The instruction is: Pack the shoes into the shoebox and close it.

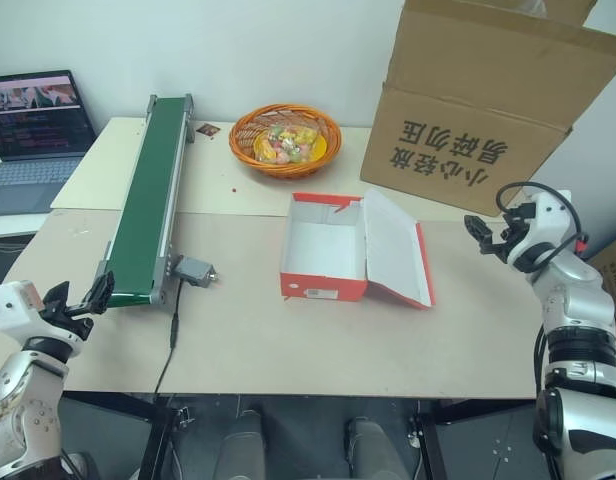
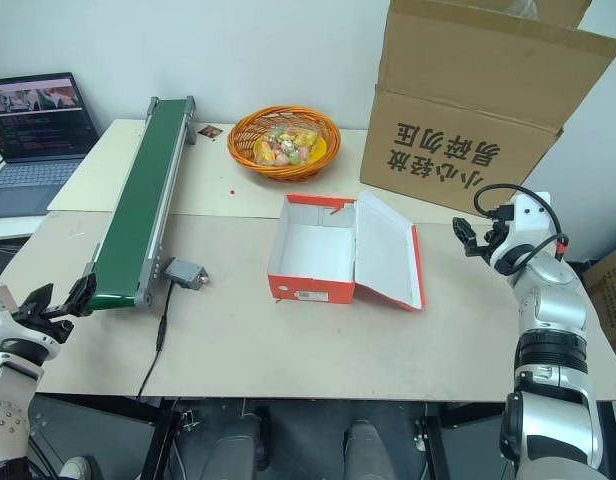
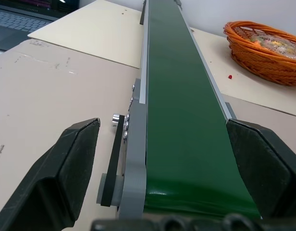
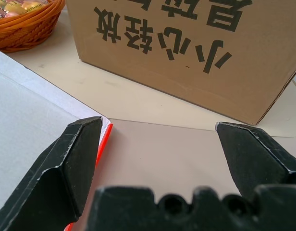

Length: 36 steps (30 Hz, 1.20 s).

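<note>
The red-orange shoebox (image 1: 323, 286) stands open in the middle of the table, its white inside bare. Its lid (image 1: 393, 248) slopes down, folded out to the right. The shoes are out of view. My left gripper (image 1: 80, 298) is open at the near left of the table, pointing level along the near end of the green conveyor belt (image 3: 181, 96), with nothing between its fingers. My right gripper (image 1: 485, 238) hovers open and empty just right of the lid, whose red edge (image 4: 105, 137) sits beside one black finger (image 4: 76, 154).
The conveyor belt (image 1: 148, 190) runs from the near left to the far left. An orange wicker basket (image 1: 285, 140) of sweets stands behind the shoebox. A large brown carton (image 1: 478, 110) with black characters fills the back right. A laptop (image 1: 33, 125) sits at the far left.
</note>
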Tool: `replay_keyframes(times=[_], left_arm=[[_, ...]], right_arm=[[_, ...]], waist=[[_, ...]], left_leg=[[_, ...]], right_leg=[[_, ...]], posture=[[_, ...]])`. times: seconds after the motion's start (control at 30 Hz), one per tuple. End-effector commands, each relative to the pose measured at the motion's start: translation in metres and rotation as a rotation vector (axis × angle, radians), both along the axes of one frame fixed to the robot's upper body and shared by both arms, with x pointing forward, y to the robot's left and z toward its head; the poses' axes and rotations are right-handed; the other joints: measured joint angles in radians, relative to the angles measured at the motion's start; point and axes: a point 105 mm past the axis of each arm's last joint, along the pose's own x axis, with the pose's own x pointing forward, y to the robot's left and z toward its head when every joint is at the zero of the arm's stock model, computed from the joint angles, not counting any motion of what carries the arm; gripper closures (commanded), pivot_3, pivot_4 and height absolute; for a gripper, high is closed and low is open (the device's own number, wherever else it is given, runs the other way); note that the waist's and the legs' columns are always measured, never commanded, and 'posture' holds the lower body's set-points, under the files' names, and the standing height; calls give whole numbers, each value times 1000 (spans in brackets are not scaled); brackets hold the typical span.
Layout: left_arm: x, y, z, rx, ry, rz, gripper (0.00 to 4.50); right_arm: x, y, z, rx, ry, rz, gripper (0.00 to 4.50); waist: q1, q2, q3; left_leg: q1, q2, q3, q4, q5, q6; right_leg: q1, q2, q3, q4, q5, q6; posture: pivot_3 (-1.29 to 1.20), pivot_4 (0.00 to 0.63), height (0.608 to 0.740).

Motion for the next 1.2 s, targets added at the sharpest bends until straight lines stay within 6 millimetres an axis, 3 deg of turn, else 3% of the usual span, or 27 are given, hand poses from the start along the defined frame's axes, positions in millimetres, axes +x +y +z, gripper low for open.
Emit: replay_keyframes(times=[0.03,0.17,0.2,0.27,0.33,0.43,0.57,0.7,0.87,1.07,1.2], left_arm=[[4,-12,21,102,-38,-44,0],[11,-17,27,141,-33,-48,0],[13,-18,28,144,-33,-48,0],[17,-21,27,145,-30,-57,0],[20,-25,25,140,-29,-67,0],[23,-30,24,132,-29,-84,0],[26,-38,26,140,-31,-118,0],[29,-42,37,171,-54,-125,0],[28,-44,62,229,-101,-122,0],[31,-54,77,270,-88,-132,0],[31,-60,76,260,-81,-150,0]], right_arm=[[-2,-2,18,-11,-53,-2,38],[-5,-3,25,-25,-43,11,38],[-6,7,33,-22,-55,62,38],[-19,74,68,9,-122,403,38],[-38,127,85,-5,-140,659,38],[-54,164,84,-15,-107,839,38],[-78,215,66,-37,-40,1063,38],[-61,232,52,-64,-44,989,38],[-40,231,43,-49,-73,827,38],[-43,242,44,32,-122,751,38],[-53,248,49,107,-160,767,38]], waist=[[0,0,0],[6,0,0],[5,0,0],[5,0,0],[-8,1,0],[-14,1,0],[-12,-2,-2],[-9,-2,-2],[0,-2,-2],[4,-2,-2],[5,-2,-2]], left_leg=[[0,0,0,0,0,0],[0,0,0,0,0,0],[0,0,0,0,0,0],[0,0,0,0,0,0],[0,0,0,0,0,0],[4,2,0,-1,0,0],[7,2,-1,-1,0,0],[7,1,0,-1,0,0],[6,2,0,-1,0,0],[6,2,1,-2,0,0],[6,2,1,-2,0,0]], right_leg=[[0,0,0,0,0,0],[0,0,0,0,0,0],[0,0,0,0,0,0],[0,0,0,1,0,0],[-2,0,1,4,-1,1],[-1,2,1,8,-3,0],[-1,1,0,7,-4,-1],[-2,0,0,7,-4,-2],[-2,0,-1,7,-3,-3],[-2,1,-1,8,-3,-2],[-2,1,-1,8,-3,-2]], posture=[[0,150,721],[0,150,721],[0,150,721],[0,150,721],[0,150,721],[0,150,721],[0,150,721],[0,150,721],[0,150,721],[0,150,721],[0,150,721]])
